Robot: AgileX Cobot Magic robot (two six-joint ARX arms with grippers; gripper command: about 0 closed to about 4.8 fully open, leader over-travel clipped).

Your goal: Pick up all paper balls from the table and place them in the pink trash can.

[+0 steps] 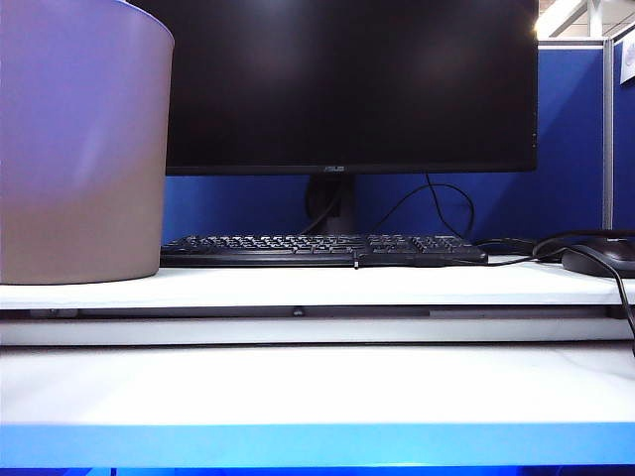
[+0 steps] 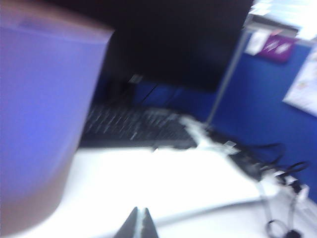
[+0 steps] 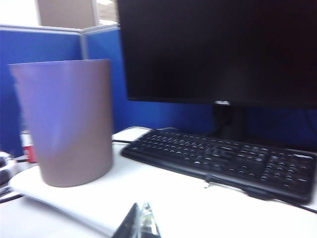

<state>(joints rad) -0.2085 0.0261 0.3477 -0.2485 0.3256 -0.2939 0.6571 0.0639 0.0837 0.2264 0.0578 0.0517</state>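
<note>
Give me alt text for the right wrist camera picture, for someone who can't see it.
A tall dusty-pink plastic trash can stands on a white table beside a black keyboard and a dark black monitor. The shut right gripper pokes in at the near edge, holding nothing; no paper balls show.

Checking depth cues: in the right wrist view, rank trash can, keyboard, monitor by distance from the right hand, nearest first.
Right hand, shut, well above the table.
1. Pink trash can, at the desk's edge.
2. Keyboard, mid-desk; close to the can's distance.
3. Monitor, behind the keyboard.
</note>
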